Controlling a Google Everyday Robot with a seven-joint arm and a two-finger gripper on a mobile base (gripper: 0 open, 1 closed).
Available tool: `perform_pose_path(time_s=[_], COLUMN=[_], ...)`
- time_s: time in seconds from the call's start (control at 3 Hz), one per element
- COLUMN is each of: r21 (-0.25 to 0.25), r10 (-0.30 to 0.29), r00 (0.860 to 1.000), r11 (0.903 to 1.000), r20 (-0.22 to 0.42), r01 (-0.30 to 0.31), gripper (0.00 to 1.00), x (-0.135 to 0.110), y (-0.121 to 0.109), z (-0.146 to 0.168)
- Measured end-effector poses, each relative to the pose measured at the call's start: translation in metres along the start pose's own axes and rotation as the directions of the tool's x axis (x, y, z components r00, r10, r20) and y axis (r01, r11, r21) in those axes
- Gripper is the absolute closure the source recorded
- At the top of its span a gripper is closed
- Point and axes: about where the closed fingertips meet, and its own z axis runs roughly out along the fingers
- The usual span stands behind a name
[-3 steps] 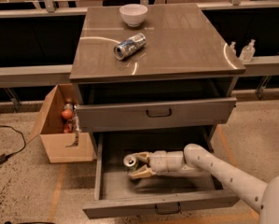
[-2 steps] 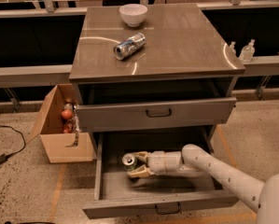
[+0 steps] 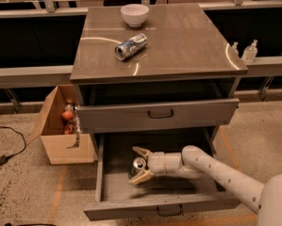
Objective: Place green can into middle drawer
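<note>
The green can [image 3: 138, 165] stands in the pulled-out middle drawer [image 3: 113, 192], silver top showing, its body mostly hidden between the fingers. My gripper [image 3: 134, 165] reaches into the drawer from the right. Its two tan fingers are spread above and below the can, wider than the can, so it is open around it. The arm [image 3: 216, 171] crosses the drawer's right side.
A silver-blue can [image 3: 130, 46] lies on its side on the cabinet top, with a white bowl [image 3: 134, 14] behind it. The uppermost drawer [image 3: 160, 113] is slightly open above. A cardboard box [image 3: 60, 126] stands at the cabinet's left, and bottles [image 3: 250, 51] at the right.
The fingers have spread apart from the can, which now sits in the drawer. The gripper has moved slightly to the left.
</note>
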Motion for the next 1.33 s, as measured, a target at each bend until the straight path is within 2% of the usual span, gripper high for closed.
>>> perform_pose_path(time_s=[0.33,0.67,1.0,1.33], r21=[0.009,0.048,0.115,0.119], r10=[-0.007,-0.011,-0.009,-0.015], r00=[1.000,0.999,0.990,0.988], r11=[0.9999,0.9987,0.9931,0.9923], r20=[-0.003,-0.051,-0.144,-0.152], r01=[0.007,0.013,0.025,0.033], gripper=[0.00,0.00,0.00,0.00], x=[-0.013,-0.021,-0.026,-0.031], y=[-0.008,-0.015,-0.023,-0.025], z=[-0.014,-0.047,-0.095,-0.100])
